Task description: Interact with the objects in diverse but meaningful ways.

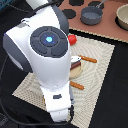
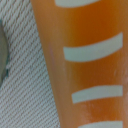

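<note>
Orange striped piece (image 2: 87, 65) filled the wrist view; arm (image 1: 45, 55) hid most of the woven mat (image 1: 102, 57); gripper in sight low in the exterior view, open

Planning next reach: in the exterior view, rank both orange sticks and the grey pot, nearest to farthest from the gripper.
From the gripper, low in the exterior view:
1. Lower orange stick, on the mat, nearby.
2. Upper orange stick, mid-mat, rightward.
3. Grey pot, off the mat, at the top.

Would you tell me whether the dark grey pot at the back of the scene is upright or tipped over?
Upright. In the exterior view the dark grey pot sits on its base on the brown surface, with its open mouth facing up.
</note>
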You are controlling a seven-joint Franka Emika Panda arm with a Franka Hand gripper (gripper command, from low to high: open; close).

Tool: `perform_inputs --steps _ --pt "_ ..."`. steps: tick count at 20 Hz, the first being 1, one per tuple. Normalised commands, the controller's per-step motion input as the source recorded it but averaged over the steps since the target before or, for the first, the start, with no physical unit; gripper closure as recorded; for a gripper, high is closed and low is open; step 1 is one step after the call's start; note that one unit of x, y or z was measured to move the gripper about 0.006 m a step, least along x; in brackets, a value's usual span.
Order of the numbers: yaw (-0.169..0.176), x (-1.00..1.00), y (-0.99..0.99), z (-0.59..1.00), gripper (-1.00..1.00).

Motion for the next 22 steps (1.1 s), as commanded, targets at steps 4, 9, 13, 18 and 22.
perform_inputs --steps 4,9,13,18,22 --pt "0.005 0.06 -0.14 0.02 1.00" --pt "0.000 0.20 -0.06 0.15 1.00" --pt "0.006 0.14 0.00 0.93 1.00" --pt "0.011 -0.03 0.05 1.00 1.00" --pt "0.000 -0.15 0.12 1.00 1.00"
